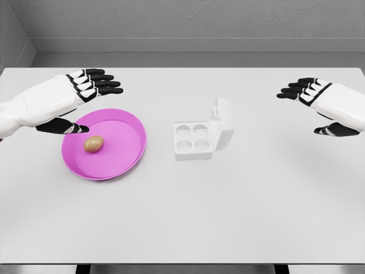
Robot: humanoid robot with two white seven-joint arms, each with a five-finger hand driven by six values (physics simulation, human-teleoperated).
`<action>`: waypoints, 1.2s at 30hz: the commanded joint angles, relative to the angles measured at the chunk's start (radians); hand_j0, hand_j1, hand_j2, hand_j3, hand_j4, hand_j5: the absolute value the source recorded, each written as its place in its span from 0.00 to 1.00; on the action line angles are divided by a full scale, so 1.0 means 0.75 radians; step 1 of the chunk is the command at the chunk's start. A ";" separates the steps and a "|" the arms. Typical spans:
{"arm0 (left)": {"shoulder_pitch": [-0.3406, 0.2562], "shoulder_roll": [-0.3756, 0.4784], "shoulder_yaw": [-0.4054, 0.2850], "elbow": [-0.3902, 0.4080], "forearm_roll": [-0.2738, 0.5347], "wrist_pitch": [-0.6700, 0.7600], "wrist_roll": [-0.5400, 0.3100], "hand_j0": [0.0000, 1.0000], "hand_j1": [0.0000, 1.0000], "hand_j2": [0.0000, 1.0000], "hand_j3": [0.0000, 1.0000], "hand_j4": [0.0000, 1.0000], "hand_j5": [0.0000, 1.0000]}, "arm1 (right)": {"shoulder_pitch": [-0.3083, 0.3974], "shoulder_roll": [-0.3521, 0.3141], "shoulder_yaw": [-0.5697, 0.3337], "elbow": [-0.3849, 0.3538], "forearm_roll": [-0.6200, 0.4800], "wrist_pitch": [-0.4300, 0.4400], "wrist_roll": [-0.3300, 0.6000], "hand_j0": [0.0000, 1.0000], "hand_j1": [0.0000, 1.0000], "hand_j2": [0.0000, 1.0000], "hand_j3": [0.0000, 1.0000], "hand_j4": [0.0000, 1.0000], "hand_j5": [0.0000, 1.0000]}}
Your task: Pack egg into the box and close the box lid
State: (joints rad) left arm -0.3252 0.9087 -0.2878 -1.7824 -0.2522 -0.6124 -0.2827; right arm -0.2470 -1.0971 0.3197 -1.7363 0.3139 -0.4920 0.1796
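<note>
A brown egg [93, 144] lies in a pink plate [128, 157] on the left half of the white table. To its right stands a white egg box [193, 139] with its four cups showing and its lid [223, 123] raised on the right side. My left hand [85, 100] hovers just above and behind the plate, fingers spread, thumb pointing toward the egg, holding nothing. Far to the right of the box my right hand [319, 105] floats with its fingers extended and nothing in it.
The white table [182, 228] ends at a front edge near the bottom of the view. A grey wall runs behind its far edge.
</note>
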 commanded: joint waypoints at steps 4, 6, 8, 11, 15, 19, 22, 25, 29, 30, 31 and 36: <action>0.002 0.001 -0.001 0.000 0.015 0.002 0.003 1.00 1.00 1.00 1.00 1.00 1.00 | -0.010 -0.002 -0.005 0.000 -0.007 -0.003 0.002 1.00 1.00 1.00 1.00 1.00 1.00; 0.022 0.001 -0.005 -0.021 0.048 0.002 0.005 1.00 1.00 1.00 1.00 1.00 1.00 | -0.012 0.000 -0.009 0.002 -0.005 -0.003 0.004 1.00 1.00 1.00 1.00 1.00 1.00; 0.051 0.003 -0.011 -0.023 0.248 0.002 0.003 1.00 1.00 1.00 1.00 1.00 1.00 | -0.012 0.000 -0.009 0.000 -0.003 -0.003 0.002 1.00 1.00 1.00 1.00 1.00 1.00; 0.070 0.011 -0.027 -0.023 0.463 0.270 -0.087 1.00 1.00 1.00 1.00 1.00 1.00 | -0.016 0.000 -0.009 0.006 -0.005 -0.001 0.002 1.00 1.00 1.00 1.00 1.00 1.00; -0.027 0.024 -0.038 -0.025 0.459 0.620 -0.296 1.00 1.00 1.00 1.00 1.00 1.00 | -0.018 0.000 -0.009 0.006 -0.007 -0.001 0.000 1.00 1.00 1.00 1.00 1.00 1.00; -0.129 0.106 -0.227 -0.025 0.447 0.684 -0.414 1.00 1.00 1.00 1.00 1.00 1.00 | -0.018 0.002 -0.003 0.006 -0.001 -0.001 0.000 1.00 1.00 1.00 1.00 1.00 1.00; -0.180 0.120 -0.295 -0.025 0.449 0.671 -0.438 1.00 1.00 1.00 1.00 1.00 1.00 | -0.016 0.002 0.001 0.008 -0.001 -0.001 0.000 1.00 1.00 1.00 1.00 1.00 1.00; -0.178 0.122 -0.310 -0.025 0.543 0.686 -0.438 1.00 1.00 1.00 1.00 1.00 1.00 | -0.012 0.000 0.003 0.008 -0.001 -0.001 0.000 1.00 1.00 1.00 1.00 1.00 1.00; -0.174 0.118 -0.293 -0.016 0.586 0.741 -0.438 0.94 0.94 0.94 0.94 0.94 0.94 | -0.012 0.002 0.013 0.010 -0.001 -0.001 0.000 1.00 1.00 1.00 1.00 1.00 1.00; -0.170 0.114 -0.281 -0.012 0.578 0.743 -0.438 0.91 0.91 0.91 0.91 0.91 0.91 | -0.014 0.002 0.013 0.010 -0.001 -0.001 0.000 1.00 1.00 1.00 1.00 1.00 1.00; -0.168 0.106 -0.267 -0.006 0.571 0.745 -0.438 0.91 0.91 0.91 0.91 0.91 0.91 | -0.014 0.002 0.013 0.010 -0.001 -0.001 0.000 1.00 1.00 1.00 1.00 1.00 1.00; -0.129 0.067 -0.265 0.031 0.527 0.870 -0.390 0.82 0.82 0.82 0.82 0.82 0.82 | -0.014 0.002 0.018 0.010 -0.001 -0.001 0.000 1.00 1.00 1.00 1.00 1.00 1.00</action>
State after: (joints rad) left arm -0.4127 0.9701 -0.4876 -1.7683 0.1459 -0.0048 -0.5966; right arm -0.2577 -1.0939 0.3319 -1.7287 0.3182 -0.4933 0.1800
